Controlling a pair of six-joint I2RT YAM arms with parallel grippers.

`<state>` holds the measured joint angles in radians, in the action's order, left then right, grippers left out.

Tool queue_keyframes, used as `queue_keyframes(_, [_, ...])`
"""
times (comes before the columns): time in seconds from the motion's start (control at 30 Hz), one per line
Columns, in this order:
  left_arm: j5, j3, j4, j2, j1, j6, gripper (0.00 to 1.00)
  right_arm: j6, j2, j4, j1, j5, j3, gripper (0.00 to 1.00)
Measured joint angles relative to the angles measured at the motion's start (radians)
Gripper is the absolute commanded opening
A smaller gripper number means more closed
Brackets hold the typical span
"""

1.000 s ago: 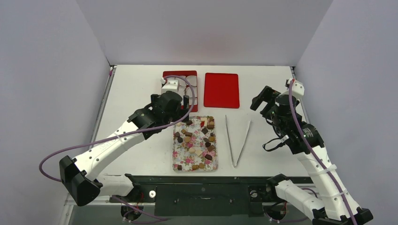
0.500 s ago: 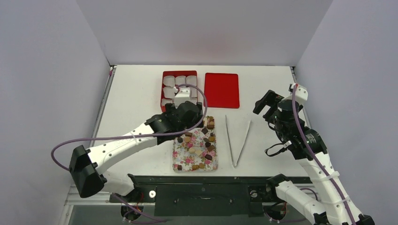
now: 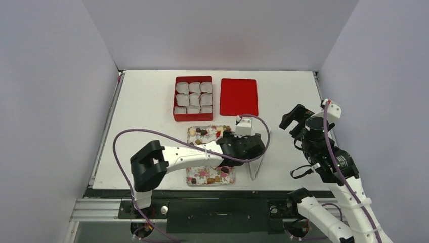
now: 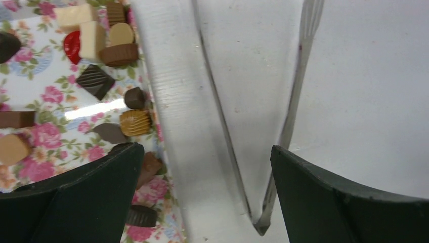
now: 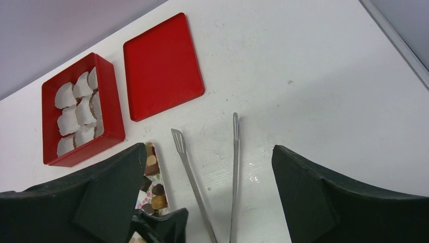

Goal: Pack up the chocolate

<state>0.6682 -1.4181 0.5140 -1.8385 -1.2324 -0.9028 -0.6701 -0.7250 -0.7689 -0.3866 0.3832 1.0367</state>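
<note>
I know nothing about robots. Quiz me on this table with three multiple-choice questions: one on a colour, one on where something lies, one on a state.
1. What colour is the lid beside the box?
A. blue
B. red
C. green

2. Where do the tongs lie?
A. in the box
B. on the lid
C. on the table, right of the tray

3. How is the left gripper?
A. open, holding nothing
B. shut on the tongs
C. shut on the lid

Answers:
1 B: the flat lid is plain red.
2 C: the wrist views show them on bare table just past the tray's edge.
3 A: its fingers stand wide apart above the tongs.
</note>
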Motion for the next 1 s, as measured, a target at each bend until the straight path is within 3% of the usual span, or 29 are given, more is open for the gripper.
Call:
queue_keyframes(0.47, [-0.016, -0.235, -0.029, -0.294, -0.056, 0.003, 0.96, -0.035, 0.126, -0.073, 0.000, 0.077, 0.001, 0.89])
queue_keyframes(0.83, [0.008, -0.260, -0.035, -0.404, -0.066, 0.034, 1.00, -0.049, 0.148, -0.101, 0.000, 0.081, 0.001, 0.89])
queue_keyframes(1.0, [0.034, -0.252, -0.082, -0.408, -0.069, 0.063, 0.90, -0.049, 0.148, -0.101, 0.000, 0.081, 0.001, 0.89])
